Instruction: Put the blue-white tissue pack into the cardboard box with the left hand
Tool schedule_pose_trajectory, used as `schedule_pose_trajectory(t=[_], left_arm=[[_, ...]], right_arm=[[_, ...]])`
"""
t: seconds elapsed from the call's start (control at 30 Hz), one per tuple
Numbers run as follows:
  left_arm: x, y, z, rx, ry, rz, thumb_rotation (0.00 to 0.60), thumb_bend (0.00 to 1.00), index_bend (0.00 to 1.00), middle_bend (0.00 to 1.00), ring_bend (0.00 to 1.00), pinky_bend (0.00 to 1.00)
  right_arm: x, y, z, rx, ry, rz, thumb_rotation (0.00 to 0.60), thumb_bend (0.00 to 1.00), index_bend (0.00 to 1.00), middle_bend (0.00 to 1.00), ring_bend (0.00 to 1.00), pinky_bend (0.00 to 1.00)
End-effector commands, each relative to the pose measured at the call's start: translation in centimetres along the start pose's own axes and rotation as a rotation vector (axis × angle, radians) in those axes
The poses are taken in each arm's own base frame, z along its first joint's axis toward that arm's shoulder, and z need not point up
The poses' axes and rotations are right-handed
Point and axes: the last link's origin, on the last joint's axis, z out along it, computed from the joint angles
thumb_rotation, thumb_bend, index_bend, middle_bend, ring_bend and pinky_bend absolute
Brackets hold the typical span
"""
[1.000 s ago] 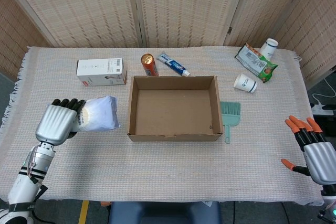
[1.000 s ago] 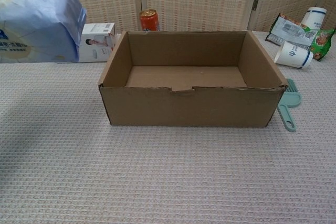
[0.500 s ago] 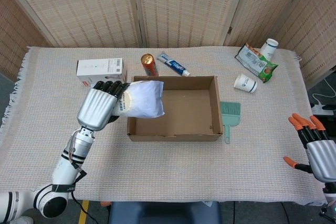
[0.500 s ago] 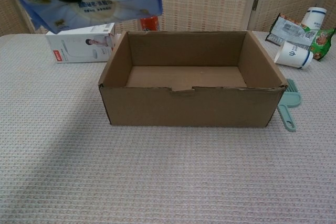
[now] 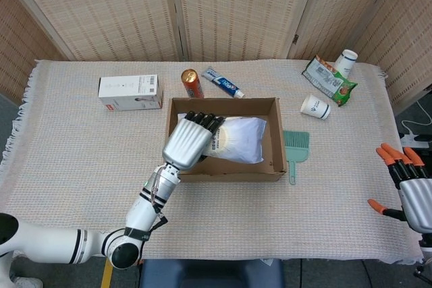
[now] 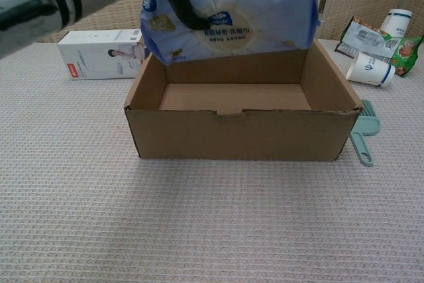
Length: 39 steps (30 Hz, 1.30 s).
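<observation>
My left hand (image 5: 190, 140) grips the blue-white tissue pack (image 5: 237, 139) by its left end and holds it in the air over the open cardboard box (image 5: 276, 141). In the chest view the tissue pack (image 6: 232, 11) hangs above the box (image 6: 238, 134), higher than its rim, with dark fingers (image 6: 179, 4) wrapped round its left side. The box floor below shows bare. My right hand (image 5: 408, 190) hovers at the far right edge of the table, fingers spread, holding nothing.
Behind the box lie a white carton (image 5: 130, 92), an orange can (image 5: 192, 83) and a toothpaste tube (image 5: 223, 83). A teal brush (image 5: 295, 150) lies right of the box. A paper cup (image 5: 314, 106), a snack bag (image 5: 329, 80) and a second paper cup sit at the back right.
My left hand has carried the tissue pack rightward from beside the box's left wall to above the box's middle. The right hand has barely moved.
</observation>
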Motion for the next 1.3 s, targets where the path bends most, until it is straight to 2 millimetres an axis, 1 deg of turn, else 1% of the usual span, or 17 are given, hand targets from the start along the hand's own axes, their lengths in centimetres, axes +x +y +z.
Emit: schedule_pose_trajectory(t=[0.03, 0.13, 0.27, 0.47, 0.67, 0.77, 0.83, 0.87, 0.9, 0.93, 0.97, 1.0, 1.03, 1.07, 1.1, 1.3], left_arm=[[-0.4, 1.2, 0.9, -0.014, -0.006, 0.006, 0.6, 0.26, 0.62, 0.69, 0.63, 0.69], [-0.7, 1.8, 1.5, -0.017, -0.01, 0.014, 0.6, 0.26, 0.62, 0.69, 0.63, 0.69], [-1.7, 2.0, 2.0, -0.01, -0.023, 0.017, 0.6, 0.26, 0.62, 0.69, 0.63, 0.69], [-3.3, 1.3, 2.6, 0.014, -0.025, 0.02, 0.6, 0.26, 0.62, 0.69, 0.63, 0.69], [-4.3, 0.4, 3.3, 0.036, -0.018, 0.015, 0.6, 0.26, 0.62, 0.69, 0.63, 0.68], [-4.7, 0.2, 3.4, 0.039, -0.019, 0.01, 0.6, 0.26, 0.58, 0.66, 0.6, 0.66], [-4.9, 0.1, 3.5, 0.041, -0.027, 0.007, 0.6, 0.26, 0.51, 0.59, 0.54, 0.62], [-5.1, 0.1, 3.5, 0.039, -0.035, 0.005, 0.6, 0.26, 0.43, 0.5, 0.47, 0.58], [-5.2, 0.0, 3.5, 0.034, -0.05, 0.004, 0.6, 0.25, 0.31, 0.36, 0.35, 0.5], [-5.3, 0.0, 3.5, 0.029, -0.059, 0.006, 0.6, 0.23, 0.2, 0.24, 0.24, 0.42], [-5.3, -0.1, 3.5, 0.025, -0.065, 0.006, 0.6, 0.22, 0.13, 0.15, 0.16, 0.36], [-5.2, -0.1, 3.5, 0.02, -0.07, 0.004, 0.6, 0.2, 0.04, 0.04, 0.05, 0.25], [-5.1, -0.1, 3.5, 0.016, -0.069, 0.0, 0.6, 0.2, 0.01, 0.01, 0.01, 0.2], [-5.0, -0.1, 3.5, 0.014, -0.064, -0.004, 0.6, 0.19, 0.0, 0.0, 0.0, 0.15], [-4.8, -0.2, 3.5, 0.012, -0.053, -0.008, 0.6, 0.18, 0.0, 0.0, 0.0, 0.13], [-4.2, -0.8, 3.3, 0.022, -0.02, -0.011, 0.6, 0.18, 0.0, 0.0, 0.0, 0.1]], right_arm=[[0.1, 0.1, 0.0, -0.002, 0.001, 0.003, 0.6, 0.0, 0.05, 0.03, 0.0, 0.0], [0.2, 0.2, 0.1, -0.006, 0.002, 0.007, 0.6, 0.0, 0.05, 0.03, 0.0, 0.0], [0.3, 0.4, 0.1, -0.012, 0.002, 0.011, 0.6, 0.0, 0.05, 0.03, 0.0, 0.0], [0.2, 0.6, 0.3, -0.018, -0.003, 0.009, 0.6, 0.0, 0.05, 0.03, 0.0, 0.0], [0.0, 0.7, 0.4, -0.026, -0.007, 0.002, 0.6, 0.0, 0.05, 0.03, 0.0, 0.0], [0.0, 0.7, 0.5, -0.031, -0.008, 0.0, 0.6, 0.0, 0.05, 0.03, 0.0, 0.0], [-0.1, 0.7, 0.5, -0.031, -0.009, -0.002, 0.6, 0.0, 0.05, 0.03, 0.0, 0.0], [0.0, 0.7, 0.4, -0.031, -0.008, -0.002, 0.6, 0.0, 0.05, 0.03, 0.0, 0.0], [0.0, 0.7, 0.4, -0.031, -0.006, -0.001, 0.6, 0.0, 0.05, 0.03, 0.0, 0.0], [0.0, 0.7, 0.4, -0.032, -0.004, -0.001, 0.6, 0.0, 0.05, 0.03, 0.0, 0.0], [0.0, 0.8, 0.5, -0.033, -0.003, -0.001, 0.6, 0.0, 0.05, 0.03, 0.0, 0.0], [0.1, 0.8, 0.5, -0.035, -0.001, -0.001, 0.6, 0.0, 0.05, 0.03, 0.0, 0.0], [0.1, 0.9, 0.5, -0.037, -0.001, -0.002, 0.6, 0.0, 0.05, 0.03, 0.0, 0.0], [0.1, 0.9, 0.5, -0.038, -0.001, -0.002, 0.6, 0.0, 0.05, 0.03, 0.0, 0.0], [0.1, 0.9, 0.5, -0.039, -0.002, -0.003, 0.6, 0.0, 0.05, 0.03, 0.0, 0.0], [0.1, 0.7, 0.4, -0.032, -0.001, -0.005, 0.6, 0.0, 0.05, 0.03, 0.0, 0.0]])
